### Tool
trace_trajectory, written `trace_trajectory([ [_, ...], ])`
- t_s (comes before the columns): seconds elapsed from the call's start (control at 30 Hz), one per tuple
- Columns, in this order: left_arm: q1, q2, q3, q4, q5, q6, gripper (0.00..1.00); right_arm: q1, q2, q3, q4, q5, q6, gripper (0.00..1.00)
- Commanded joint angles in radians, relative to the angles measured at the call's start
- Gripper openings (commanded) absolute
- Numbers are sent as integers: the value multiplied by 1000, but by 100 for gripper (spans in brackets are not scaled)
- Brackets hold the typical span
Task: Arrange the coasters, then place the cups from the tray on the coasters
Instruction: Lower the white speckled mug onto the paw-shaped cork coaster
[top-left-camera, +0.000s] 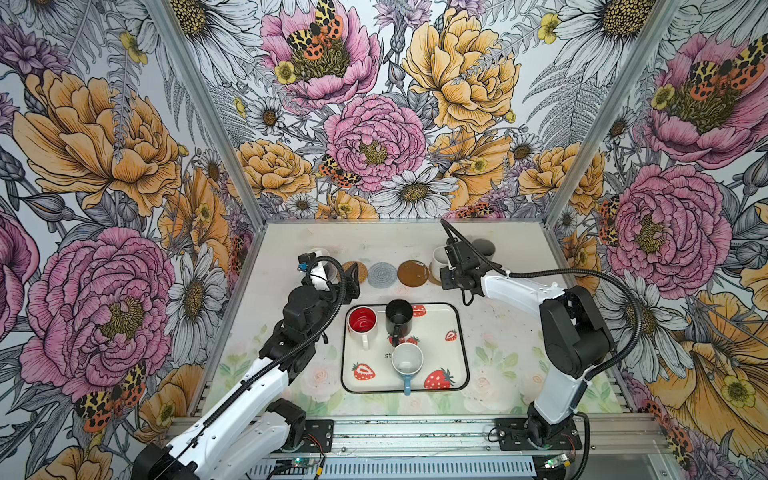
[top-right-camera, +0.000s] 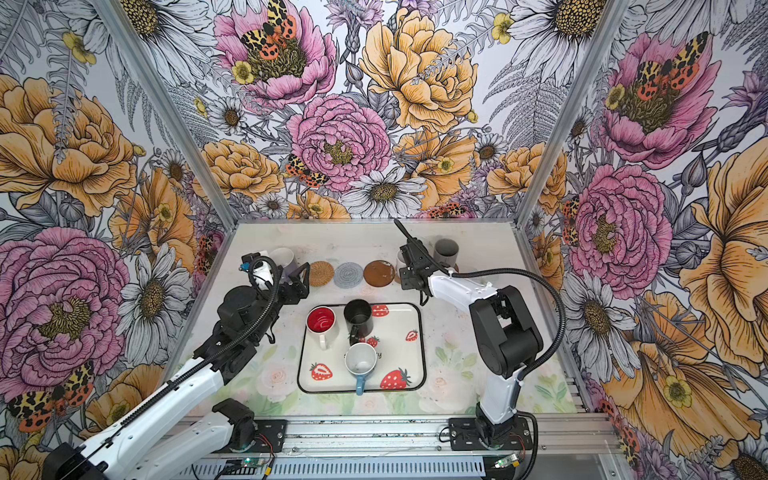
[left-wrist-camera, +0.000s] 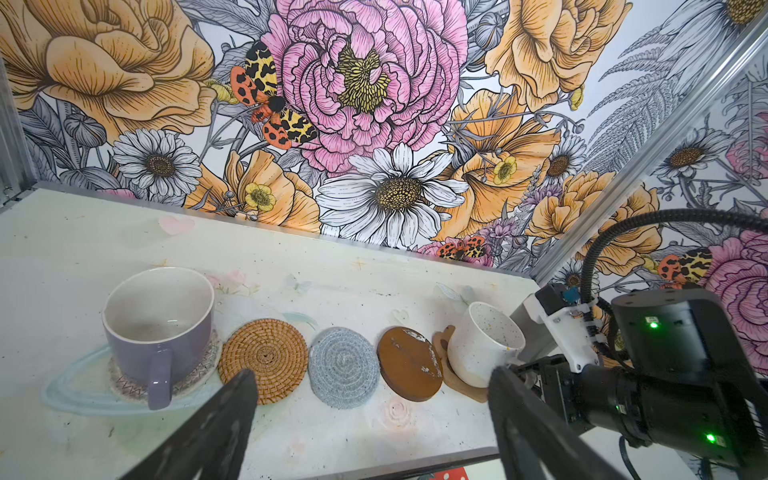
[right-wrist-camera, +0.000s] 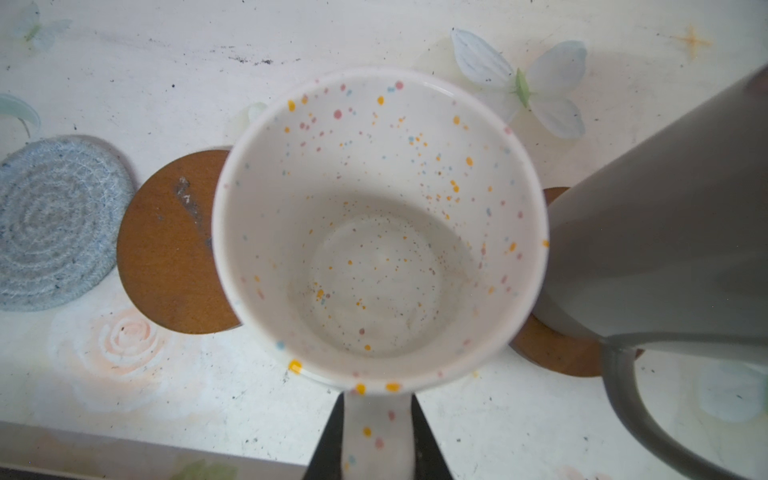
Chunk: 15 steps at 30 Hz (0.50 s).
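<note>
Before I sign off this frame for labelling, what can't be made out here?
Paw coaster's print: every view, covered by the speckled cup.
Brown coaster under the grey cup: only an edge shows, right wrist view.
Tray lettering: both top views, mostly covered by the light blue cup.

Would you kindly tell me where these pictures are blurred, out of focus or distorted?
Right wrist view: the speckled mug and grey mug are soft, too near the lens; the table is sharper. Left wrist view: the left pincer is blurred in front, the coasters sharp. Both top views: sharp, though the wide lens splays the walls.
</note>
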<state>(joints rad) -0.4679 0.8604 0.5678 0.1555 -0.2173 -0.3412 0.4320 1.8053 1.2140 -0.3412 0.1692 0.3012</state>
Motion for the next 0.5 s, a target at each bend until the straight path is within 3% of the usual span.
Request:
trace_trajectory([
  [0.0,8,8,-11,29,-16,2,88,-12,0,51,123,8,9,0],
  [0.47,11,21,-9,33,-12,-1,88,-16,6,36,136,-4,16,0],
])
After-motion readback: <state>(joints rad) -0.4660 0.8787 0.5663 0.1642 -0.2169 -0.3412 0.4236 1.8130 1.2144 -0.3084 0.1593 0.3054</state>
